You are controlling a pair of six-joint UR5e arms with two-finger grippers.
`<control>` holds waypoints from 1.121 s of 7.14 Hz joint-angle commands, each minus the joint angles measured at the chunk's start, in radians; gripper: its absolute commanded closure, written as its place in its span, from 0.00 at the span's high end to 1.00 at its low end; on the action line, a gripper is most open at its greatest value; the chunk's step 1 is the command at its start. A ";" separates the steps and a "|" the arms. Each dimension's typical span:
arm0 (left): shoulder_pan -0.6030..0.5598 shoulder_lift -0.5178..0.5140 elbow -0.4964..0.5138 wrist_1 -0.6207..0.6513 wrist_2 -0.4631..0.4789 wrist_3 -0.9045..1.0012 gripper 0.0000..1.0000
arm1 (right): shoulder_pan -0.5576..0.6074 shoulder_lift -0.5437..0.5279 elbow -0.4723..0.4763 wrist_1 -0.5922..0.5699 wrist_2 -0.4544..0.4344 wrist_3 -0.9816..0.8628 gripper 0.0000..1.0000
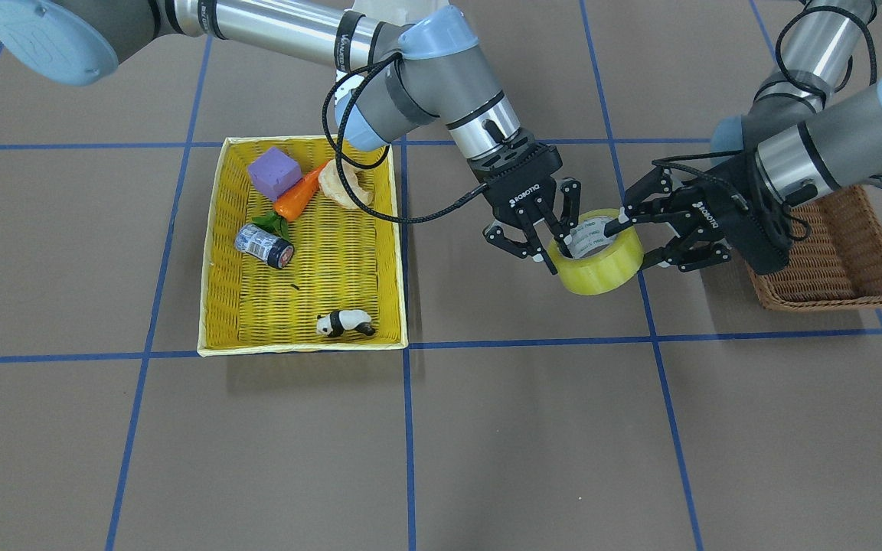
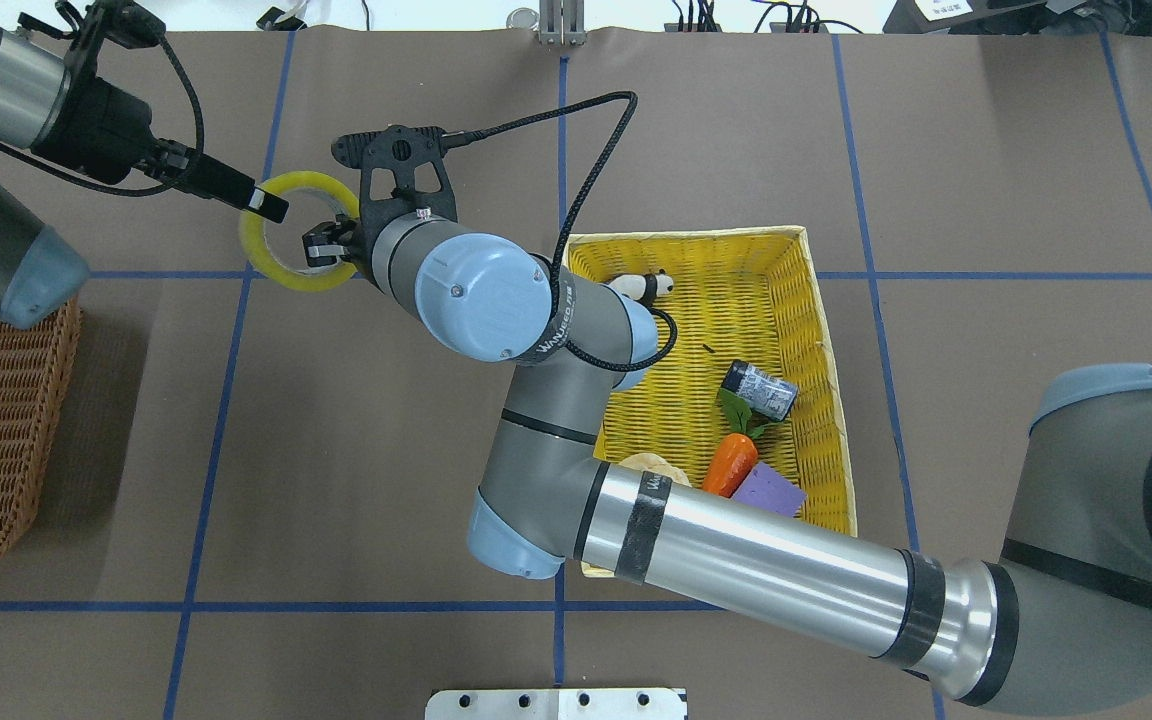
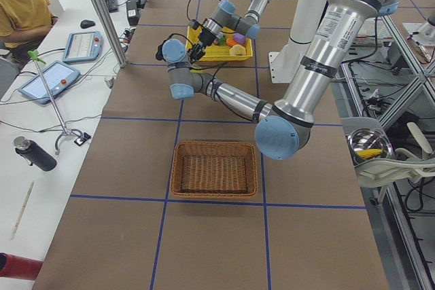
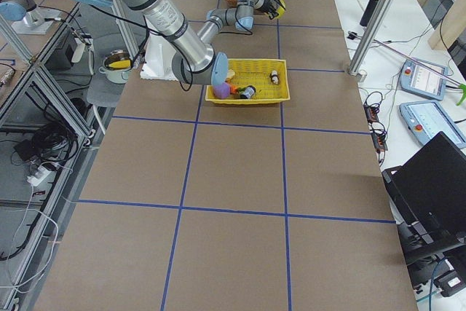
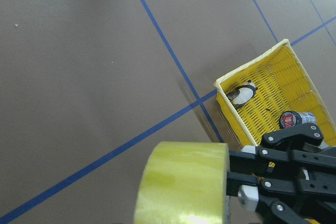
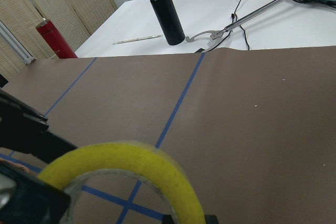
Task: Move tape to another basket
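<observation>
above brown table (image 1: 487,428), tape (image 1: 603,266) in right end effector (image 1: 556,246)

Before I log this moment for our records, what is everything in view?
tape: 1, yellowish, held between the baskets
brown basket: 1, dark wicker, robot's left side
yellow basket: 1, yellow, robot's right side
block: 1, purple, yellow basket
toy carrot: 1, orange, beside the block
beige item: 1, pale, beside the carrot
jar: 1, dark-capped, lying in yellow basket
toy panda: 1, black-white, yellow basket
table: 1, brown, blue gridlines
bottle: 1, black, side bench
person: 1, yellow shirt, beside the table
right jaws: 1 pair, black, shut on the tape
left jaws: 1 pair, black, astride the tape's wall, grip unclear
</observation>
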 commanded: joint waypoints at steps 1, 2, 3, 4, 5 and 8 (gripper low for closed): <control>0.000 -0.001 0.000 -0.008 -0.002 0.007 0.00 | -0.004 -0.001 0.017 0.005 0.002 0.000 0.31; 0.000 0.002 0.003 -0.029 -0.002 0.005 0.00 | -0.009 -0.015 0.021 0.056 0.000 0.001 0.99; 0.000 0.003 0.003 -0.029 -0.002 0.005 0.00 | -0.013 -0.054 0.041 0.098 0.006 0.009 1.00; 0.000 0.005 0.003 -0.031 -0.002 0.005 0.00 | -0.016 -0.076 0.070 0.097 0.010 0.008 1.00; -0.001 0.005 0.004 -0.031 -0.002 0.007 0.00 | -0.019 -0.090 0.096 0.097 0.010 0.008 1.00; -0.004 0.014 0.006 -0.031 0.001 0.004 0.00 | -0.019 -0.196 0.245 0.097 0.028 0.011 1.00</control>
